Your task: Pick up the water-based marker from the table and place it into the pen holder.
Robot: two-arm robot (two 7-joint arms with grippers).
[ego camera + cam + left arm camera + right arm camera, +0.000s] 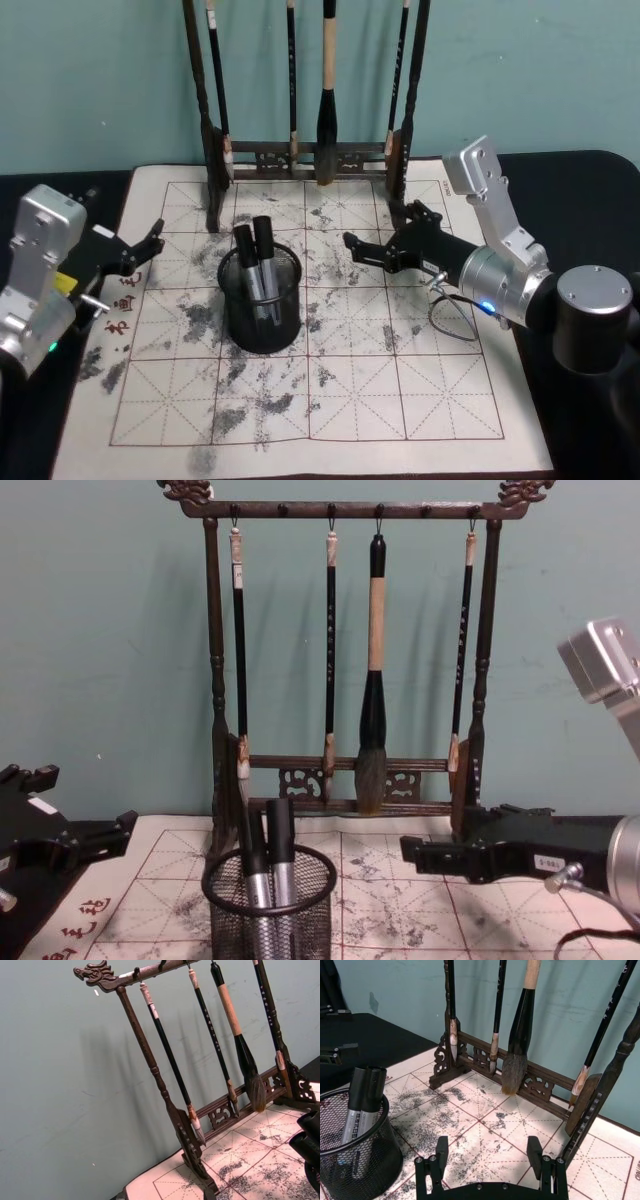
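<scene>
The black wire-mesh pen holder (262,318) stands on the stained calligraphy mat (400,400) left of centre. Two water-based markers (258,262) with grey bodies and black caps stand upright inside it, side by side. My right gripper (358,248) hovers low over the mat to the holder's right, apart from it. In the right wrist view its fingers (441,1152) are spread wide with nothing between them, and the holder (370,1132) with the markers (364,1105) is off to one side. My left gripper (152,243) hangs open and empty at the mat's left edge.
A tall dark wooden brush rack (300,155) with several hanging brushes stands at the back of the mat, just behind the holder and both grippers. Dark tabletop (580,200) borders the mat on either side. In the chest view the holder (268,905) is in front of the rack (350,800).
</scene>
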